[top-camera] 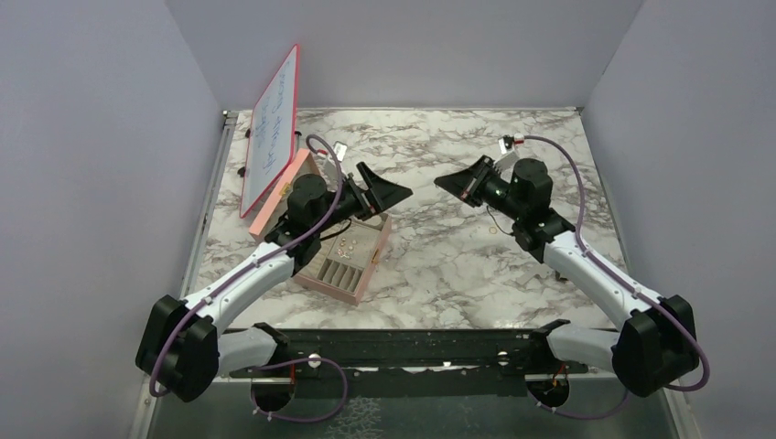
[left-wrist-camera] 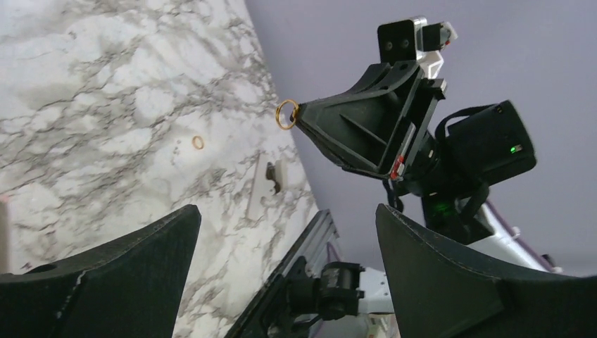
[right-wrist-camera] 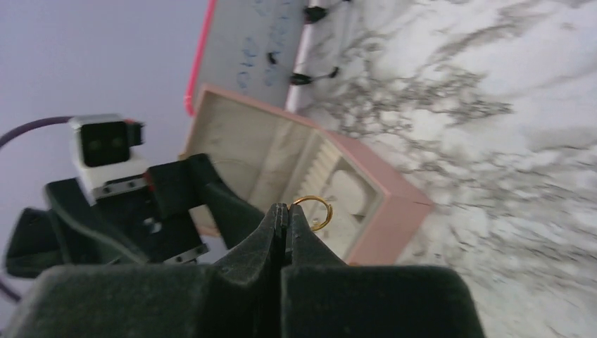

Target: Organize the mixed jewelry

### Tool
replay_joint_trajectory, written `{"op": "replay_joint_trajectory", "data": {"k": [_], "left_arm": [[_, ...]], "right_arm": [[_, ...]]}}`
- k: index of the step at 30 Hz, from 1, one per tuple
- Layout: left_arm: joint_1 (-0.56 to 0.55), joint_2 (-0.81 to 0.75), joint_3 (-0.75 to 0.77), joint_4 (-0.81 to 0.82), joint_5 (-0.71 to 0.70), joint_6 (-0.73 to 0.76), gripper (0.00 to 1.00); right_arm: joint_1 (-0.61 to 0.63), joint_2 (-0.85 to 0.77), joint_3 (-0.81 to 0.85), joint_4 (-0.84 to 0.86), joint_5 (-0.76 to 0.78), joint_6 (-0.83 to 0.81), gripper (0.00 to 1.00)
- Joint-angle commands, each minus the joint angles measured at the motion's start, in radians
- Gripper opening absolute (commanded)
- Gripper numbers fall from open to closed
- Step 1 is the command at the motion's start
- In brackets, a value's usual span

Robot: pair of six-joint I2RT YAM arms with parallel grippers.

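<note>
My right gripper (top-camera: 441, 181) is shut on a thin gold ring (right-wrist-camera: 311, 197), pinched at its edge by the very fingertips (right-wrist-camera: 281, 215) and held in the air above the table. The ring also shows in the left wrist view (left-wrist-camera: 277, 115), at the tip of the right gripper (left-wrist-camera: 297, 113). My left gripper (left-wrist-camera: 287, 211) is open and empty, raised over the pink box (top-camera: 361, 283) and facing the right gripper at a short gap. Several tiny gold pieces (top-camera: 346, 245) lie in the box's beige tray. Another gold ring (left-wrist-camera: 198, 142) lies loose on the marble (top-camera: 494, 230).
The pink box's lid (top-camera: 279, 197) stands open to the left, with a pink-framed whiteboard (top-camera: 273, 128) leaning behind it. The box and board also show in the right wrist view (right-wrist-camera: 394, 211). The marble table (top-camera: 439, 265) is walled by grey panels.
</note>
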Motion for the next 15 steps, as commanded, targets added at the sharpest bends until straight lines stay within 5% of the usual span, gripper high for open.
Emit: {"op": "replay_joint_trajectory", "data": {"k": [1,6,15], "left_arm": [[-0.001,-0.024,0.032,0.164,-0.051,-0.175,0.95],[0.0,-0.064,0.048,0.232,-0.104,-0.295,0.91],[-0.001,-0.013,-0.002,0.576,-0.089,-0.53,0.57]], "right_arm": [[-0.006,-0.015,0.013,0.319,-0.211,0.202,0.01],[-0.006,0.029,0.012,0.642,-0.328,0.407,0.0],[0.027,0.228,0.049,1.239,-0.427,0.734,0.01]]}}
